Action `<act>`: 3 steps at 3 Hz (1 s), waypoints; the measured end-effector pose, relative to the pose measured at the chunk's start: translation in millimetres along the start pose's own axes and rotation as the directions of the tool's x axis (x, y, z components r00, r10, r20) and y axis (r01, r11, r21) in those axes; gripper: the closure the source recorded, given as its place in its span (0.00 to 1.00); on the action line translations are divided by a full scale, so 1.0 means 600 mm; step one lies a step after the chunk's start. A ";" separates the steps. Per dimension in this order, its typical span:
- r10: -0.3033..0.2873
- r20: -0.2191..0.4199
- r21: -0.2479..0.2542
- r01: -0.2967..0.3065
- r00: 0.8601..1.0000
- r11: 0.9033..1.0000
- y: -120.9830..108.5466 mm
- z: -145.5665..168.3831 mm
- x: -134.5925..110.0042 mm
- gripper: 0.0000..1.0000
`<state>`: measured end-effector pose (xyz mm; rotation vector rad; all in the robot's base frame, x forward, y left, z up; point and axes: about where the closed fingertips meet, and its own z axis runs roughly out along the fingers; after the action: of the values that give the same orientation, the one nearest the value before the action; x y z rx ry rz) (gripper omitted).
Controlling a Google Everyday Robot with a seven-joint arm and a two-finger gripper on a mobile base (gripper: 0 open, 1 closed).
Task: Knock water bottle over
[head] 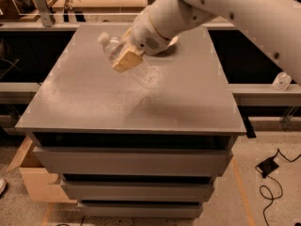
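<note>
The water bottle (141, 72) is clear ribbed plastic with a white cap at its upper left end. It is tilted steeply, cap toward the back left and base toward the table's middle, and it is held just above or touching the grey table top (94, 102). My gripper (126, 58) reaches in from the upper right. Its tan fingers (123, 61) are closed around the bottle's upper body. The white arm hides part of the bottle's far side.
A shallow white bowl (172, 42) peeks out behind the arm at the table's back. A small clear bottle (281, 80) stands on a ledge at the right. Grey drawers sit below the table top, a cardboard box (28, 178) at lower left, cables on the floor at right.
</note>
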<state>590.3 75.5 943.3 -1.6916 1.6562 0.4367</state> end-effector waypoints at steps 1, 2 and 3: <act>-0.105 -0.219 -0.116 0.082 0.970 0.990 0.002 0.054 0.031 1.00; -0.245 -0.416 -0.244 0.152 0.876 0.958 0.010 0.105 0.065 1.00; -0.353 -0.529 -0.334 0.193 0.772 0.923 0.009 0.139 0.086 1.00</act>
<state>611.1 95.9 849.7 -2.4080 1.7660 -0.0301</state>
